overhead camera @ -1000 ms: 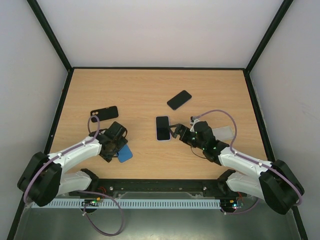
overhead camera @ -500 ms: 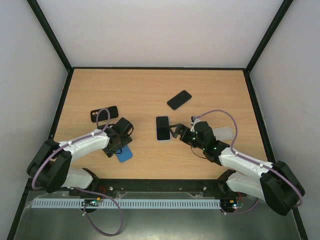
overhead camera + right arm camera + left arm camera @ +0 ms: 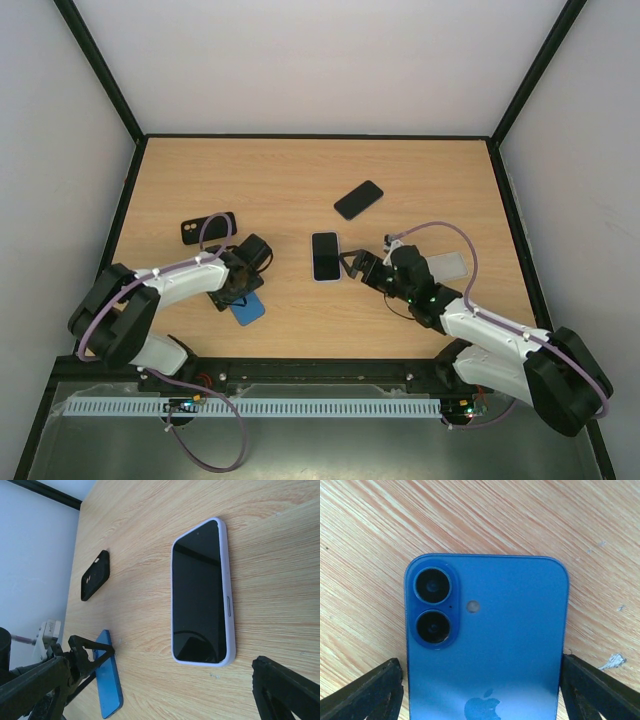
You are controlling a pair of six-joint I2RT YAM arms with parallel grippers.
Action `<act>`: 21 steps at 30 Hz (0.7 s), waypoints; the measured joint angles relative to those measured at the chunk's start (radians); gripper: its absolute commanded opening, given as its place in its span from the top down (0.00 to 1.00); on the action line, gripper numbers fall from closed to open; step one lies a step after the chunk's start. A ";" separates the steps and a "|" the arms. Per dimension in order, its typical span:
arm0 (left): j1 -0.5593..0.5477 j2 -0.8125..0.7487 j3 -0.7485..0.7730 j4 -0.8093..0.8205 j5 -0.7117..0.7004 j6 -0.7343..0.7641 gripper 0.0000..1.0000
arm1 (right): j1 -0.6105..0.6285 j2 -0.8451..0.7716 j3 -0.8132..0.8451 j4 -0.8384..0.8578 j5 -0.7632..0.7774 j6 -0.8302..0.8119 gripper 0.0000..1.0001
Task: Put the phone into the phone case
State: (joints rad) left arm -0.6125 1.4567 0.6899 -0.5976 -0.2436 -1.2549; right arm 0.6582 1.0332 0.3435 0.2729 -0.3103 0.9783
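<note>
Wood-grain tabletop [image 3: 300,170], boxed in by black rails and white walls, carries every item.

Position: the blue phone [image 3: 490,645] lies flat and back up beneath the left gripper [image 3: 481,662]. Its long axis runs straight out between the fingers [image 3: 370,690], so they would close across its width. The fingers stand wide; one touches the phone's edge and the other sits just beside it. A firm clamp cannot be confirmed.

The black phone case [image 3: 208,228] lies near, farther from the bases and to the left, so the left arm is the nearer one for both items. The right gripper [image 3: 349,265], fingers spread wide and empty, sits just beside a cased phone [image 3: 200,595].

Materials: the blue phone has a smooth matte back, rounded corners and a raised twin-lens camera block, and is likely slippery at the edges. The black case looks soft and matte, with a lens cut-out at one end. The tabletop is lightly scuffed.
</note>
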 measured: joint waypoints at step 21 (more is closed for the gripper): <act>-0.021 -0.158 -0.116 0.238 0.161 0.016 0.38 | 0.234 0.113 -0.012 0.101 -0.023 0.033 0.63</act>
State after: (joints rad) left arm -0.6331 1.2987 0.5739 -0.3599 -0.0826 -1.2385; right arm 0.8921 1.1465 0.3317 0.3737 -0.3328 1.0115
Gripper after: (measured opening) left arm 0.725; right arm 0.456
